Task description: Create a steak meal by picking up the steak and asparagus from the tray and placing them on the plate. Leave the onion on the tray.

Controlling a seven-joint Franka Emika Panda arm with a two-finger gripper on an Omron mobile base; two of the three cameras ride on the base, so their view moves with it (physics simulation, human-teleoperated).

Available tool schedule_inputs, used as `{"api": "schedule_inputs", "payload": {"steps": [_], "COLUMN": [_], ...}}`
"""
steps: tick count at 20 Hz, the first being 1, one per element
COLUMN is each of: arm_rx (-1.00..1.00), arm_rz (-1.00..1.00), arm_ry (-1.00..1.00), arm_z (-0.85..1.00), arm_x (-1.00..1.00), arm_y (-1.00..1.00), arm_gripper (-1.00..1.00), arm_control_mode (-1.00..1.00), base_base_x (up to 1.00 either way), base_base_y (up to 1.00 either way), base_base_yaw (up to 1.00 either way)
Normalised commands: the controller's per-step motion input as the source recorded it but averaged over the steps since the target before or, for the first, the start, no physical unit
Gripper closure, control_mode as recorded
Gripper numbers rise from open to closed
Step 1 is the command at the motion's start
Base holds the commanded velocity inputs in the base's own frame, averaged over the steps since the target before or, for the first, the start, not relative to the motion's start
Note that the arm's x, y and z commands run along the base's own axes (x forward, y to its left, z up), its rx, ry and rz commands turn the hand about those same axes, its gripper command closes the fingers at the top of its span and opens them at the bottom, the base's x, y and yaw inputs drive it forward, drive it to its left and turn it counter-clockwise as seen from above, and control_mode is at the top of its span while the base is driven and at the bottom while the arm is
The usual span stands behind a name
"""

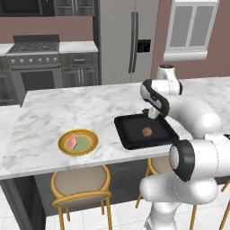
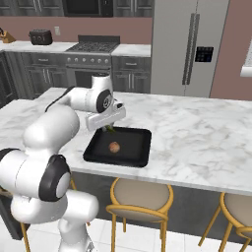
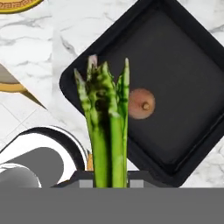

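The pink-red steak (image 1: 72, 143) lies on the left half of the yellow-rimmed plate (image 1: 60, 143), on the counter left of the black tray (image 1: 134, 134). On the tray rests the round reddish-brown onion (image 1: 146, 131) (image 2: 114, 146) (image 3: 141, 103). My gripper (image 1: 152, 114) (image 2: 109, 127) (image 3: 109, 179) hangs just above the tray's far side, shut on the green asparagus (image 2: 109, 129) (image 3: 105, 122). In the hand view the stalks stick up from between the fingers, over the tray (image 3: 183, 74) and beside the onion. The plate's rim (image 3: 17, 4) shows at that view's top left corner.
The marble island counter (image 1: 58, 112) carries both plate and tray (image 2: 130, 142). Yellow stools (image 1: 81, 184) stand under its near edge. A stove (image 1: 33, 47) and a fridge (image 1: 128, 40) line the back wall.
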Motion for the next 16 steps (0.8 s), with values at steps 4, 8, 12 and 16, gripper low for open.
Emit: {"api": "schedule_inputs", "payload": {"steps": [4, 8, 12, 16], "arm_rx": [0.0, 0.0, 0.0, 0.01], "arm_rz": [-0.38, -0.46, -0.49, -0.5], "arm_ry": [-0.06, -0.08, -0.05, -0.01], "arm_z": [0.25, 0.1, 0.0, -0.02], "arm_x": [-0.17, -0.23, -0.21, -0.13], "arm_y": [0.8, 0.95, 0.94, 0.95], "arm_gripper": [1.0, 1.0, 1.0, 1.0], "arm_control_mode": [-1.0, -1.0, -1.0, -1.0], "base_base_x": [0.0, 0.0, 0.0, 0.0], "base_base_y": [0.0, 0.0, 0.0, 0.0], "base_base_yaw": [0.0, 0.0, 0.0, 0.0]}}
